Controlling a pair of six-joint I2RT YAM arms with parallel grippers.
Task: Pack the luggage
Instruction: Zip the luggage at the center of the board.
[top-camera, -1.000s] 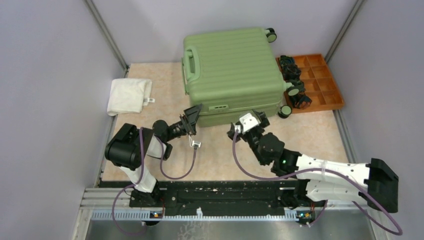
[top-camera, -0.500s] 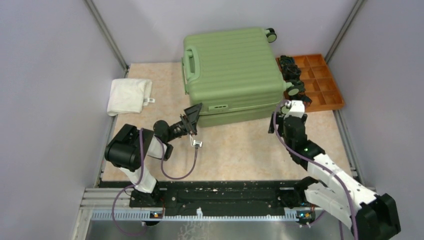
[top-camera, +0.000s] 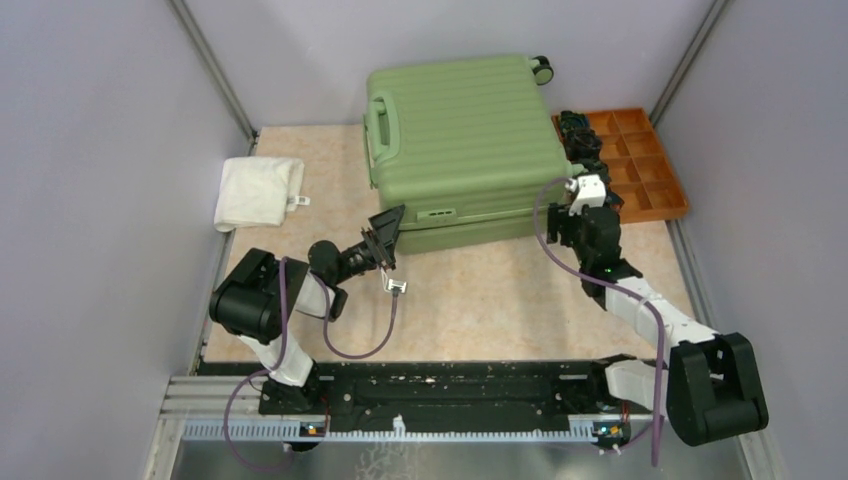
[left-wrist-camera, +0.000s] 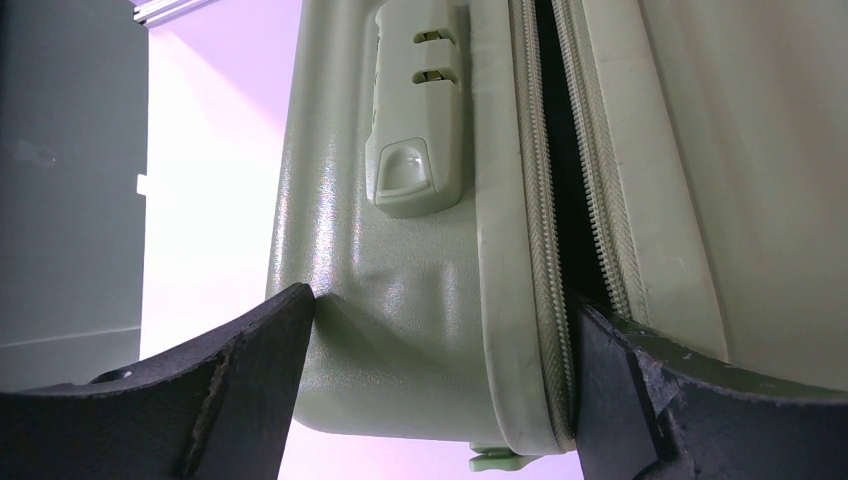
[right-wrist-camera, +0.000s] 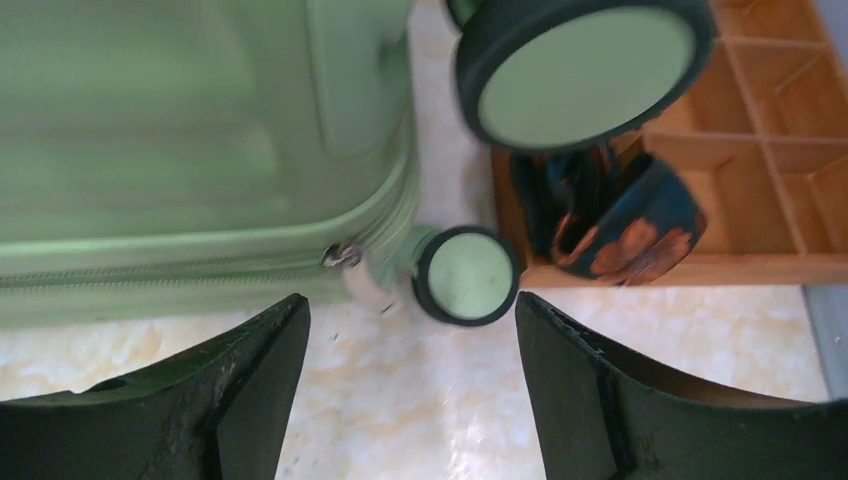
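Luggage (top-camera: 462, 145) lies closed at table's far middle, long axis left-right; left gripper (left-wrist-camera: 430, 400) spread wide, straddling its near-left corner at the zipper seam; right gripper (right-wrist-camera: 410, 390) parted (width unclear), empty, facing the near-right wheel (right-wrist-camera: 467, 275).

Top cam: high, behind the arm bases, looking down over the whole table. Left wrist: tight on luggage (left-wrist-camera: 420, 250) front corner, zipper gap. Right wrist: close, low on its wheels (right-wrist-camera: 467, 274), upper right there.
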